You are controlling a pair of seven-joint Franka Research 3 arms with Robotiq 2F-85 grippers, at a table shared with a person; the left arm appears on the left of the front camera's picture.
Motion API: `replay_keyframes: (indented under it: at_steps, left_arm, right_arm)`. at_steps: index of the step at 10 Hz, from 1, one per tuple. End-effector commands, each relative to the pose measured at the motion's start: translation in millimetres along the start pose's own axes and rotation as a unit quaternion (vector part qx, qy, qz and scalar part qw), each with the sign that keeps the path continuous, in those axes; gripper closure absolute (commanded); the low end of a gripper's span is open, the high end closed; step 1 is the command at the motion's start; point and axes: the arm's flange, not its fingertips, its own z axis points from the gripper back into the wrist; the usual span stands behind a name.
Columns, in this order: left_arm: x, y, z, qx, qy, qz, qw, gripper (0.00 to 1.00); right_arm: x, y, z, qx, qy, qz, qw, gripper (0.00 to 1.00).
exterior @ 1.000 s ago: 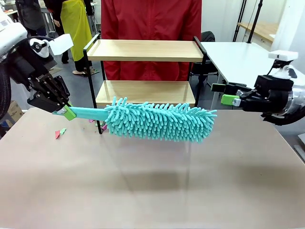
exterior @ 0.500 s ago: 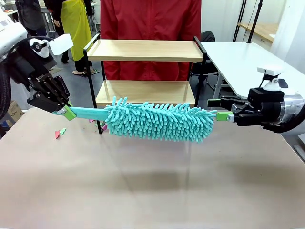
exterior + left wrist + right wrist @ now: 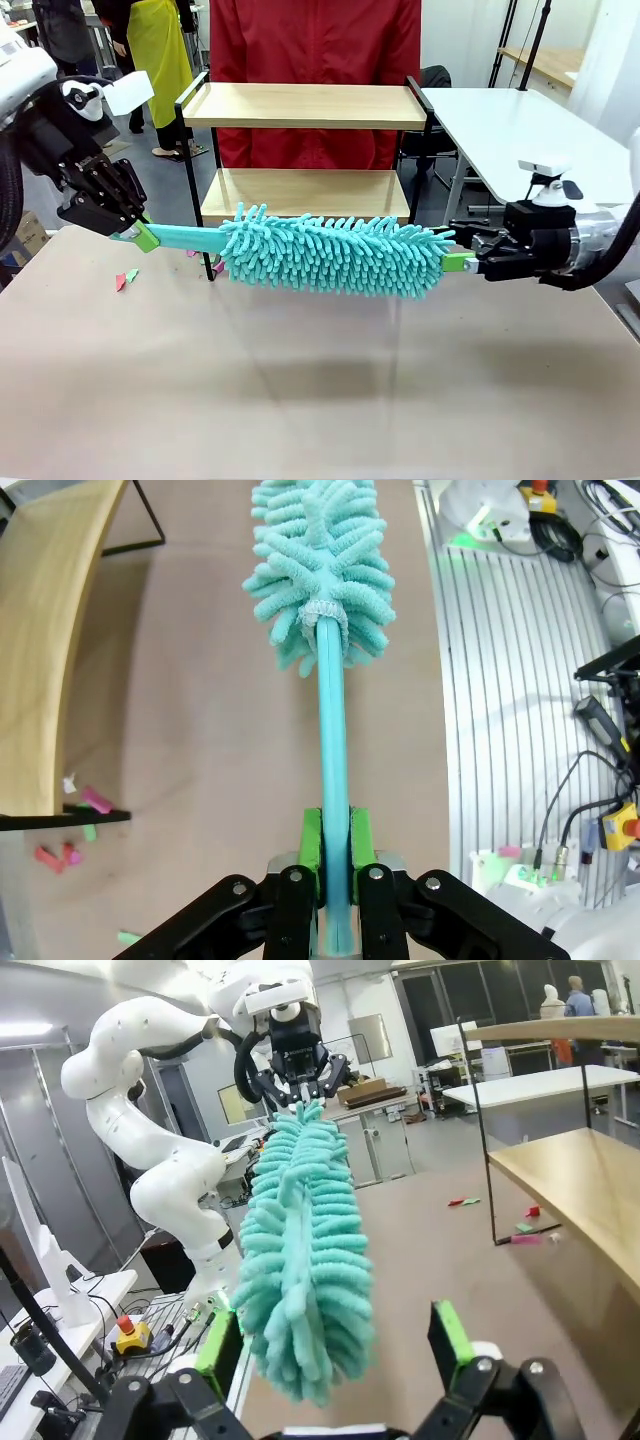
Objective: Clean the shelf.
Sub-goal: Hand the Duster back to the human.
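Left gripper (image 3: 335, 852), green pads pressed together on the flat handle (image 3: 331, 730) of a teal duster (image 3: 330, 252); handle running straight out from between the fingers, fluffy head (image 3: 318, 560) beyond it, held level above the brown table (image 3: 300, 390). Same gripper at front view's left (image 3: 140, 236), clamping the handle's end.

Right gripper (image 3: 335, 1345), fingers spread wide, one green pad (image 3: 218, 1342) on each side of the duster's free tip (image 3: 300, 1360); tip lying between the pads, contact not clear. In front view, right gripper (image 3: 457, 250) just at the head's far end, jaws apart around it.

Past the right gripper along the duster: left arm (image 3: 160, 1160) at the far end, gripping the handle. Off to that gripper's right in its own view: shelf (image 3: 570, 1190), lower wooden board and thin black upright.

Beyond the duster in front view: shelf (image 3: 305, 105) standing at the table's far edge, two light boards in a black frame, directly behind the held duster. Small pink and green scraps (image 3: 125, 278) on the table below the left gripper, more near the shelf's foot (image 3: 75, 830). Behind the shelf, person in a red top (image 3: 315, 40).
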Motion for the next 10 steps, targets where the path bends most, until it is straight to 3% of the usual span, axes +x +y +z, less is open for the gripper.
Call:
replay_keyframes:
  at_steps: [1,7,8,9,10]
  left_arm:
    - [0,0,3,-0.002,-0.013,-0.004,1.000,0.86]
    - [0,0,3,-0.002,-0.013,-0.004,1.000,0.86]
    - [0,0,3,-0.002,-0.013,-0.004,1.000,0.86]
    - [0,0,3,-0.002,-0.013,-0.004,1.000,0.86]
    - [0,0,3,-0.002,-0.013,-0.004,1.000,0.86]
  right_arm:
    - [-20,35,-31,0.001,-0.004,0.014,1.000,0.00]
    - [-18,39,-71,0.037,0.000,0.005,0.999,0.00]
    - [-19,40,-71,0.040,0.006,0.005,0.999,0.60]
    - [-19,40,-71,0.042,0.004,0.003,0.999,0.60]
    - [-20,39,-71,0.044,0.004,0.005,0.999,1.00]
